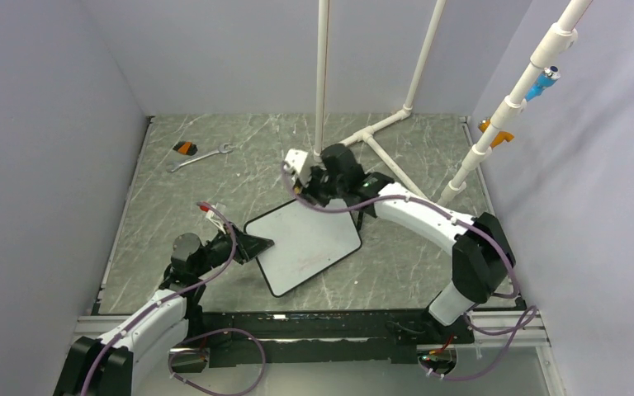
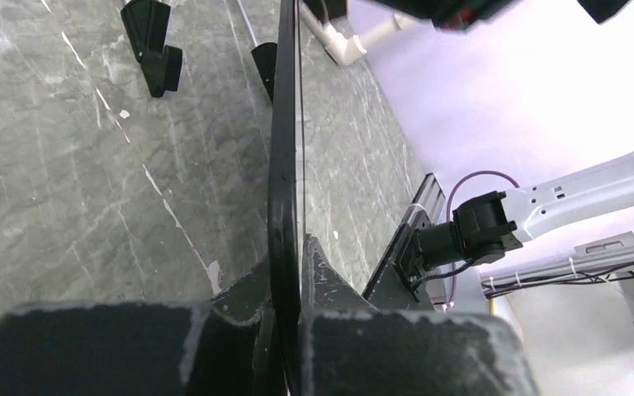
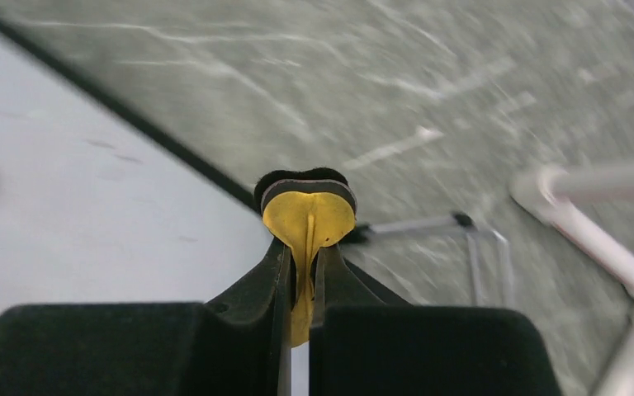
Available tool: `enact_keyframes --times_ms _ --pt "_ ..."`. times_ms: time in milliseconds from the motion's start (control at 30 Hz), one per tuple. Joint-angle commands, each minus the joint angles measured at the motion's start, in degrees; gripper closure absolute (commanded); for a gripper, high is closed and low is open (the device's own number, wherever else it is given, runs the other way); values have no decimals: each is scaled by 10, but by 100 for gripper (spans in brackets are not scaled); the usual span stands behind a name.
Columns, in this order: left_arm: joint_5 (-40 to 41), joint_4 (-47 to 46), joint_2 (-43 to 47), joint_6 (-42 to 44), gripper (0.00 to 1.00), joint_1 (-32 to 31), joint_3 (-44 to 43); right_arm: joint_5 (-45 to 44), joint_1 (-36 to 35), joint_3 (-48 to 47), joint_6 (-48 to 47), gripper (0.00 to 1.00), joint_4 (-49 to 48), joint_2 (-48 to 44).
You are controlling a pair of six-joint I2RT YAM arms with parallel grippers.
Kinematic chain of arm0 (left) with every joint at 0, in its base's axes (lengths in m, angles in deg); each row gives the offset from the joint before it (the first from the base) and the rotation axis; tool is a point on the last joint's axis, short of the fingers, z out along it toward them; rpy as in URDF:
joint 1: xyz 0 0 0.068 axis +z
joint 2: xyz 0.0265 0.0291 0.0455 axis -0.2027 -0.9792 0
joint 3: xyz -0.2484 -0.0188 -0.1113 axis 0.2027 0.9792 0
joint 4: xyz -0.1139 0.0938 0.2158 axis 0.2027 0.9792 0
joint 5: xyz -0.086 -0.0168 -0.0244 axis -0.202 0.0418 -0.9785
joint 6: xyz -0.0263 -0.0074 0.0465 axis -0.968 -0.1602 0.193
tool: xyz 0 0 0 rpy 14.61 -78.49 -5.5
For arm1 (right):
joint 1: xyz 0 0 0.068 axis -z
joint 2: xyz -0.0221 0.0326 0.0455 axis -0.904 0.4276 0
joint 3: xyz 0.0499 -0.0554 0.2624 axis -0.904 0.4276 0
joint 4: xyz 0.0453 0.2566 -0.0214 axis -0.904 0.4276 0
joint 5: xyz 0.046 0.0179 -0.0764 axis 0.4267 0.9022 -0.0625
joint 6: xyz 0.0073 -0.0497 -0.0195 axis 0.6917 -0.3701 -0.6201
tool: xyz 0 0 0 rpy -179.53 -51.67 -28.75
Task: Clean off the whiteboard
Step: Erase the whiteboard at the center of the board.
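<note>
Left gripper (image 2: 289, 276): fingers clenched on the whiteboard's (image 2: 283, 165) black frame, at the board's left edge; in the left wrist view the frame runs edge-on straight up from between the pads.
Whiteboard (image 1: 305, 243): mid-table, turned like a diamond, one corner toward the arm bases and the opposite corner toward the back wall. Its face is nearly blank, with only faint reddish smears near the middle. It is lifted at the held edge.
Right gripper (image 3: 307, 252): fingers clenched on a yellow pad (image 3: 308, 219) with a black felt rim, poised at the whiteboard's (image 3: 91, 206) far corner. Whether the felt touches the frame I cannot tell.
Right gripper, from above (image 1: 304, 191): at that same far corner of the board.
Left gripper, from above (image 1: 257, 245): at the board's left edge.
Wrench (image 1: 201, 157): on the table (image 1: 173, 206), well beyond the board's left side.
Orange-and-black piece (image 1: 184, 148): just beside the wrench, farther from the board.
White pipe frame (image 1: 322, 74): rises behind the board's far corner.
</note>
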Motion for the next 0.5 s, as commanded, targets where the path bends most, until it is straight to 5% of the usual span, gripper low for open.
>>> enact_keyframes --times_ms 0,267,467 --pt "-73 -64 17 16 100 -9 -20 -75 58 31 22 100 -48 -15" --pt "-60 -53 34 15 100 -9 -17 85 -6 164 -65 100 -23 -97" --pt "-52 -56 46 7 100 -9 -15 40 -108 236 -147 100 -23 -97"
